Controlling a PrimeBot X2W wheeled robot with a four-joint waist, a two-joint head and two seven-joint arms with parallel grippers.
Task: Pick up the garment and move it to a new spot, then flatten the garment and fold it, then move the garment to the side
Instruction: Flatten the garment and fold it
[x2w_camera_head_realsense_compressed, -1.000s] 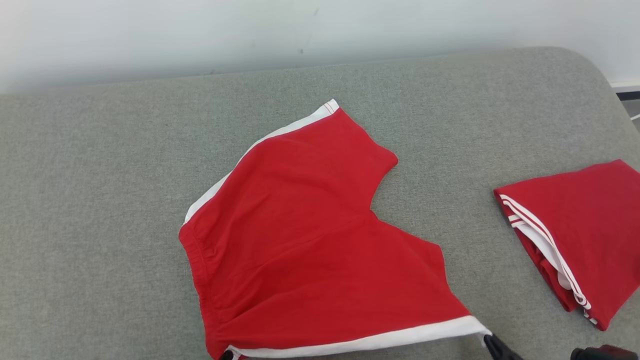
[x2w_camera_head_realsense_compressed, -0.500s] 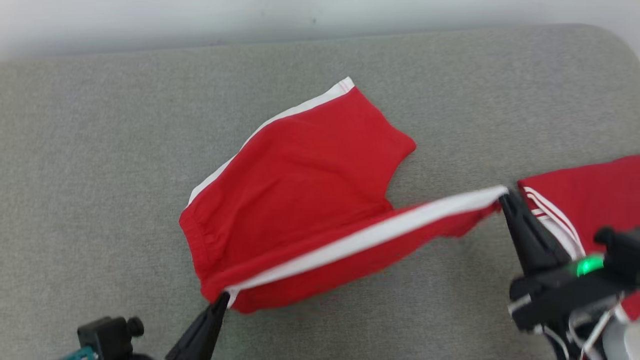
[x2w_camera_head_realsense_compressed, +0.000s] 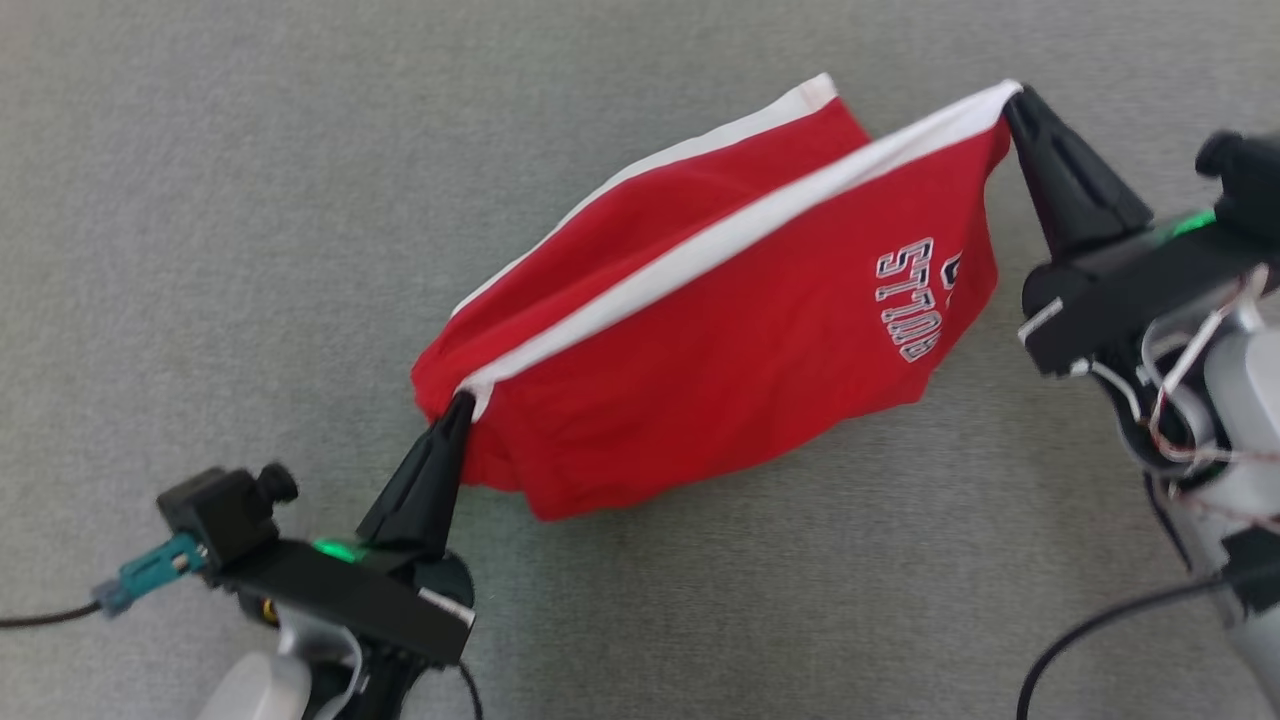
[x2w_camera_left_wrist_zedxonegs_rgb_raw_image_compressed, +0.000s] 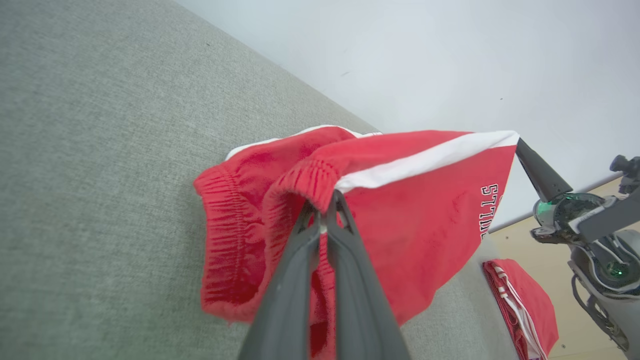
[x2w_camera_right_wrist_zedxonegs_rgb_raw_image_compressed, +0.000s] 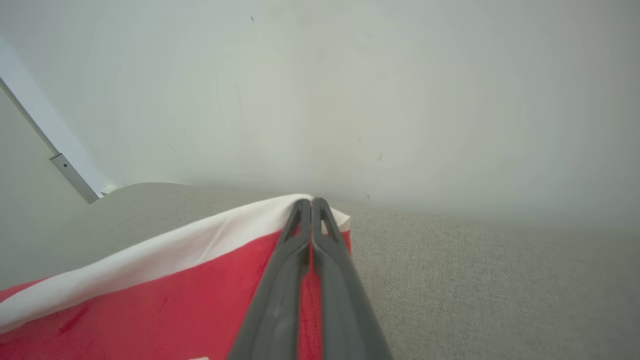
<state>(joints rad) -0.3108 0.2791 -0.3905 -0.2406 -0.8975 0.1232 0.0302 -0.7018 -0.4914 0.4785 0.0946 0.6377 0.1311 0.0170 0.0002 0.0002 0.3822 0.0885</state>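
**A:** Two grippers, one item. Report each grip.

**B:** The left gripper has its fingers pressed together on the elastic waistband of the shorts. The right gripper has its fingers pressed together on the far end of the white band.

**A:** Position of the shorts?

**B:** The white band runs taut between the two gripper tips, raised off the grey surface. The red panel hangs below the band, and its lettering reads upside down in the head view. The other half sags behind the band and rests on the surface.

**A:** Position of the grippers?

**B:** In the head view, the left gripper is at the lower left and the right gripper at the upper right. They are well apart, one at each end of the band.

**A:** Other items?

**B:** One folded garment, red with white stripes, lies on the surface. It is apart from the shorts, below the right arm in the left wrist view.
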